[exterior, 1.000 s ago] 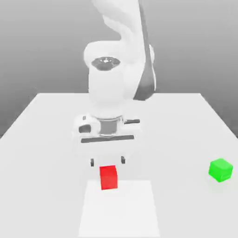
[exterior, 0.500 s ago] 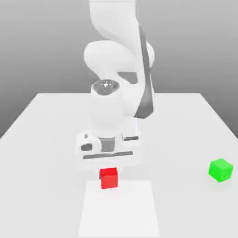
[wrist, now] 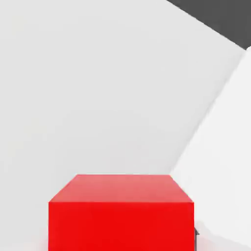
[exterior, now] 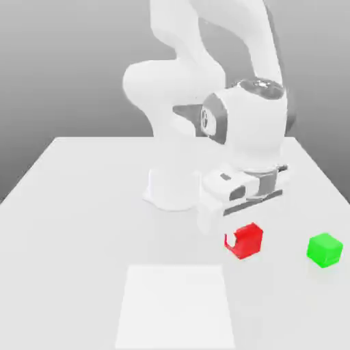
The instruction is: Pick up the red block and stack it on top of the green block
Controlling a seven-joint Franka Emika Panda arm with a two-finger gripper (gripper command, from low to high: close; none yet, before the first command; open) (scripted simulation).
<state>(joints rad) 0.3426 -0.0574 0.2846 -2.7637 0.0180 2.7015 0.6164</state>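
Observation:
The red block point(exterior: 246, 240) hangs just above the white table, tilted a little, with my gripper point(exterior: 243, 236) shut on it under the white hand. A white fingertip point(exterior: 231, 238) shows at its side toward the exterior view's left. The same red block point(wrist: 121, 212) sits close up in the hand view. The green block point(exterior: 324, 249) rests on the table toward the exterior view's right, roughly two block widths from the red one and apart from it.
The arm's white base point(exterior: 174, 191) stands at the table's middle, behind the red block. A lighter square patch point(exterior: 176, 304) lies flat on the table point(exterior: 68, 205) near the front edge.
My gripper came down over the red block and closed on it. It then carried the block off the square patch toward the exterior view's right, closer to the green block, with the hand turned.

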